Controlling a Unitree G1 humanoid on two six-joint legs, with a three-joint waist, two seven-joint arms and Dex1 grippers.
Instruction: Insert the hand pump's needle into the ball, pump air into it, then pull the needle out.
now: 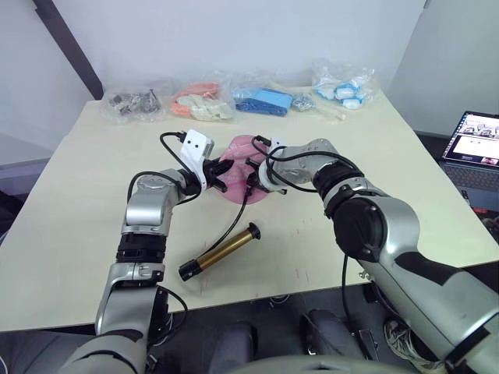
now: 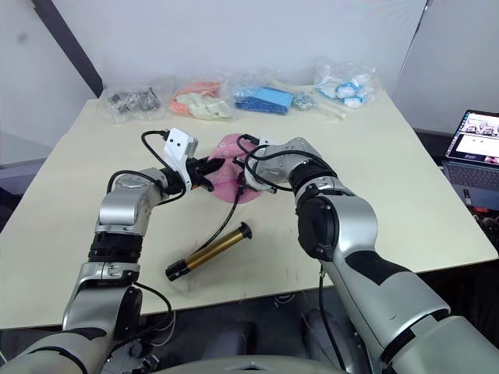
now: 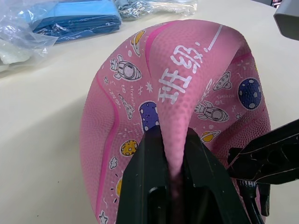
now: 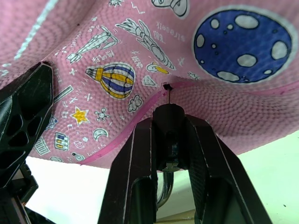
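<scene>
A deflated pink ball (image 1: pixel 242 167) sat mid-table (image 1: pixel 70 195), pinched along a raised fold by the left gripper (image 3: pixel 172 154), its fingers clamped on the rubber. The right gripper (image 4: pixel 170 140) held the needle (image 4: pixel 169 95) by its black fitting, the pin's tip at the ball's valve hole on a seam. The pump (image 1: pixel 221 251) lay on the table near the front edge, its black hose (image 1: pixel 238 214) running up to the ball. Bagged items (image 1: pixel 261 100) lined the far edge.
</scene>
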